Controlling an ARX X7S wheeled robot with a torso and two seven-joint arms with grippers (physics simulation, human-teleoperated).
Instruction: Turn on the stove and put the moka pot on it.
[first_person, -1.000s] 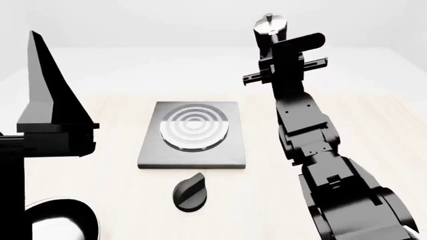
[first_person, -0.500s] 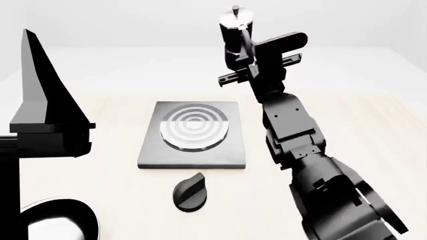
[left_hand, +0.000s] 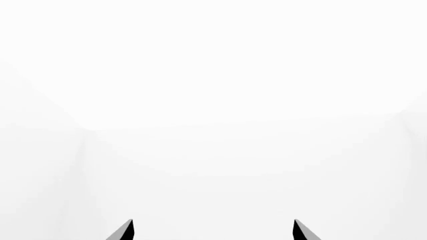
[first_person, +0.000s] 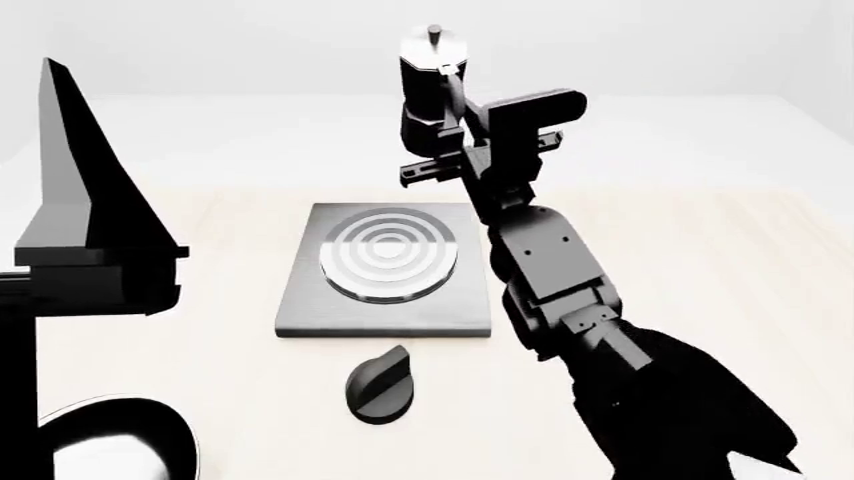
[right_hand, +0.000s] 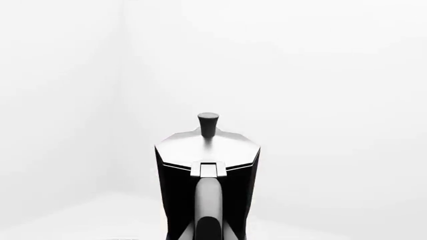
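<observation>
While held aloft | moka pot (first_person: 430, 85) in right gripper (first_person: 461, 105) | above stove (first_person: 387, 268)

Both arms are matte black with faceted, blocky housings. The right arm (first_person: 574, 300) is built of chunky jointed segments with lighter grey highlights on their edges and ends in a cross-shaped bracket behind its tool. The left tool (first_person: 80, 200) shows a tall pointed black wedge above a boxy base; its two tips (left_hand: 127, 231) are sharp dark triangles.
</observation>
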